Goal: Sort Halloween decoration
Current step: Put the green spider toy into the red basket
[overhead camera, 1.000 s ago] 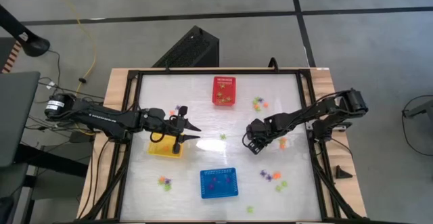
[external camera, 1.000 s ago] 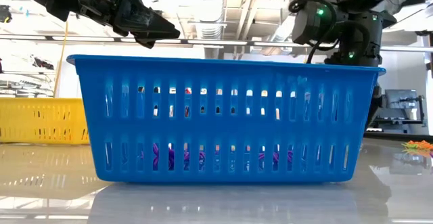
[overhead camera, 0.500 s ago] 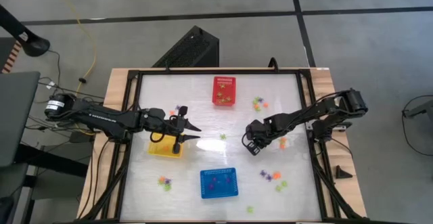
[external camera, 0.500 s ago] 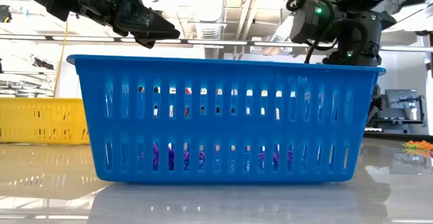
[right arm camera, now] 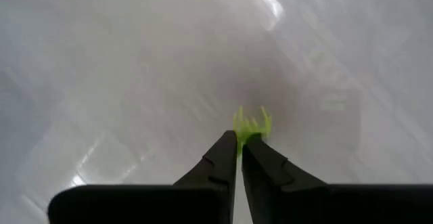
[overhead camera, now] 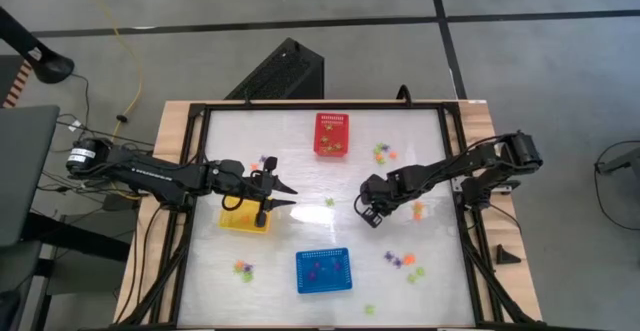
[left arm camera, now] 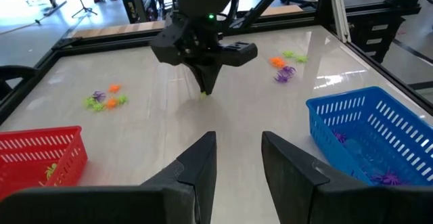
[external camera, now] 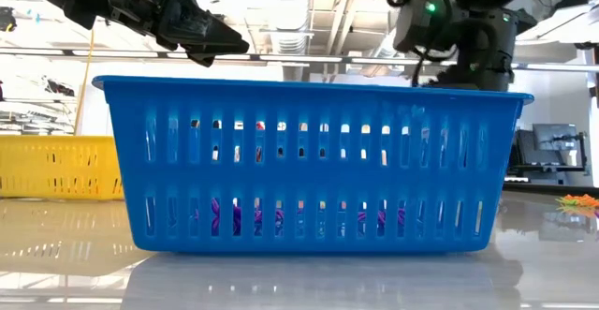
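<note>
My right gripper (overhead camera: 372,212) stands right of the table's middle, pointing steeply down. It is shut on a light green trinket (right arm camera: 250,124), one piece of the Halloween decoration, which also shows in the left wrist view (left arm camera: 203,94). My left gripper (left arm camera: 238,149) hovers open and nearly level over the yellow basket (overhead camera: 245,218), holding nothing. More trinkets lie loose on the tabletop: a cluster (overhead camera: 383,153) by the red basket (overhead camera: 332,134), a cluster (overhead camera: 400,261) at the near right, and a cluster (overhead camera: 243,268) at the near left. Purple trinkets lie in the blue basket (overhead camera: 323,270). My right gripper pinches the green trinket's near end (right arm camera: 245,136) between its two fingertips, coming from above and slanting down. The trinket's prongs (right arm camera: 260,119) stick out beyond the tips. Whether it is clear of the tabletop, I cannot tell.
A single green trinket (overhead camera: 329,202) lies between the two grippers. An orange one (overhead camera: 418,211) lies right of my right gripper. A black frame (overhead camera: 455,131) runs around the table's edges. In the low view the blue basket (external camera: 314,165) hides most of the tabletop.
</note>
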Action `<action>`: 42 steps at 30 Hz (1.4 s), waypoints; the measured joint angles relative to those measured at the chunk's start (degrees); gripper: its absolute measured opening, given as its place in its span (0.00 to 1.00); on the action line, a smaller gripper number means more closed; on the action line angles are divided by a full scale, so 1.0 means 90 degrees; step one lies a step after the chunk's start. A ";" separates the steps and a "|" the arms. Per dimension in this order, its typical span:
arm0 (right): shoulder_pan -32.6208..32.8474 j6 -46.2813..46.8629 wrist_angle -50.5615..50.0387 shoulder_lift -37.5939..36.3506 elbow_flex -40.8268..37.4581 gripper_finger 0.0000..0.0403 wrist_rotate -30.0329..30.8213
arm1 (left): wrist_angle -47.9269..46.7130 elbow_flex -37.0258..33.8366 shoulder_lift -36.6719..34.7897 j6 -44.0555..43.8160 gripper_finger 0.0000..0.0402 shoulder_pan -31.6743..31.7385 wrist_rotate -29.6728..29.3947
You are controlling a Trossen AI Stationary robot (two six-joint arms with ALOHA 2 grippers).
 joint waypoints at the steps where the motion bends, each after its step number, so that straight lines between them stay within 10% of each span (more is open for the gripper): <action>1: -0.0007 -0.0041 0.0014 0.0000 0.0047 0.13 -0.0002 | 0.0000 0.0000 0.0000 -0.0001 0.27 0.0001 0.0000; 26: -0.0689 -0.1769 0.0084 -0.0008 0.1351 0.13 0.0477 | -0.0005 0.0000 0.0000 0.0002 0.27 0.0000 0.0000; 42: -0.2619 -0.3497 0.2713 0.0821 0.1708 0.15 0.0833 | -0.0075 -0.0001 0.0000 -0.0027 0.27 0.0002 0.0000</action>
